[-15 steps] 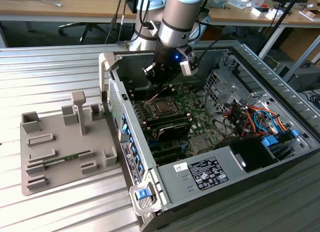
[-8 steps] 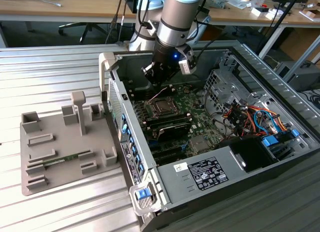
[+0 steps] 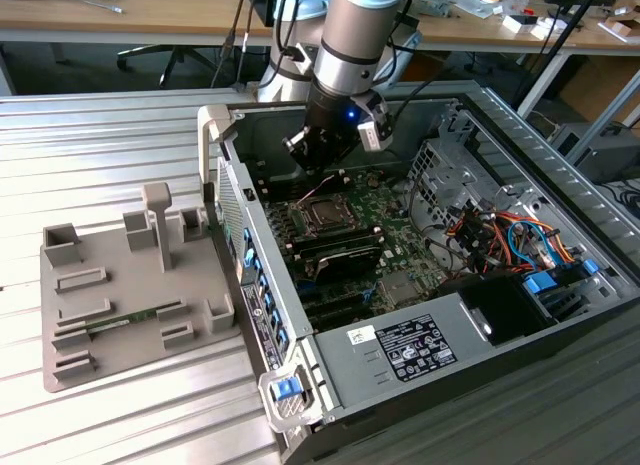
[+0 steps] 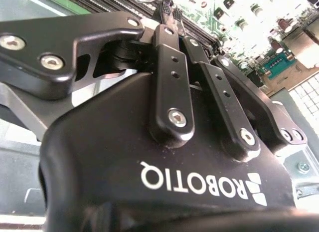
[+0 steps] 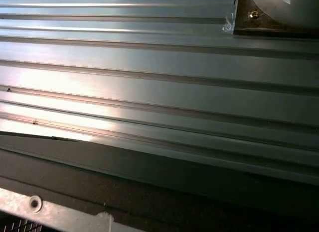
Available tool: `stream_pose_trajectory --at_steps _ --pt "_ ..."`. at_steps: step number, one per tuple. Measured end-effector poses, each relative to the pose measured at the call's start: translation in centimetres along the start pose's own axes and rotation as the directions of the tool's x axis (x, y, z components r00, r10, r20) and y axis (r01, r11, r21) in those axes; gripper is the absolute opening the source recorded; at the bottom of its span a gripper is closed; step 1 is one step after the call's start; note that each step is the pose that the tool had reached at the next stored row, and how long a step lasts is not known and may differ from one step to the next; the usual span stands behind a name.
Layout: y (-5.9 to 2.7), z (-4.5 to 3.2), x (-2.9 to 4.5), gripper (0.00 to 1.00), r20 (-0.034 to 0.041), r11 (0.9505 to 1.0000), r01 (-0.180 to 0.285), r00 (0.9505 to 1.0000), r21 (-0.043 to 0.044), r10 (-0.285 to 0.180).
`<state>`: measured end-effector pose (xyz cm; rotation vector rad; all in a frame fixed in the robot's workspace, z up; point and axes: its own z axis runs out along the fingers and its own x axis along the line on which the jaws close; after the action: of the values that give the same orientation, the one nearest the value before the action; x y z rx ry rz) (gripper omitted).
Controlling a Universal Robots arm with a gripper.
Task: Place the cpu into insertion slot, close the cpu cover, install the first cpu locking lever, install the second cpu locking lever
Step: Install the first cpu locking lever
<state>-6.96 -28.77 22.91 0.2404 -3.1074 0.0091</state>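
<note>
In the exterior view my gripper hangs inside the open computer case, just above the far edge of the insertion slot on the green motherboard. The slot is a dark square with a metal rim. The cpu cover seems to lie flat around it. I cannot tell whether the grey square in the middle is the cpu. A thin locking lever rises toward the fingertips; contact cannot be made out. In the second wrist view the black fingers meet at their tips, so the gripper is shut.
A grey fixture block sits on the ribbed metal table at the exterior view's left. The case holds long black memory slots, a power supply, a drive cage and coloured cables. The case wall stands beside the socket.
</note>
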Motion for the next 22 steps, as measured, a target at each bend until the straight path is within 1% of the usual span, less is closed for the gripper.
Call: stream_pose_trajectory --at_steps 4,5,8,10,13,15,17,22 --pt "-0.01 0.27 -0.08 0.1 -0.0005 1.0 -0.006 1.0 0.0026 0.006" --pt "-0.04 0.37 -0.3 0.1 -0.0009 1.0 -0.006 1.0 0.0047 0.006" --pt "-0.13 0.57 -0.89 0.1 -0.0012 1.0 -0.006 1.0 0.0073 0.006" --pt "-0.16 0.68 -1.09 0.1 -0.0013 0.9999 -0.006 1.0 0.0083 0.006" --pt "-0.2 1.14 -1.38 0.1 -0.0013 0.9999 -0.006 1.0 0.0085 0.006" --pt "-0.22 1.72 -1.5 0.1 -0.0014 0.9999 -0.006 1.0 0.009 0.006" --pt "-0.23 1.9 -1.55 0.1 -0.0016 0.9999 -0.006 1.0 0.0092 0.006" --pt "-0.34 2.19 -2.28 0.1 -0.0013 0.9999 -0.006 1.0 0.009 0.006"
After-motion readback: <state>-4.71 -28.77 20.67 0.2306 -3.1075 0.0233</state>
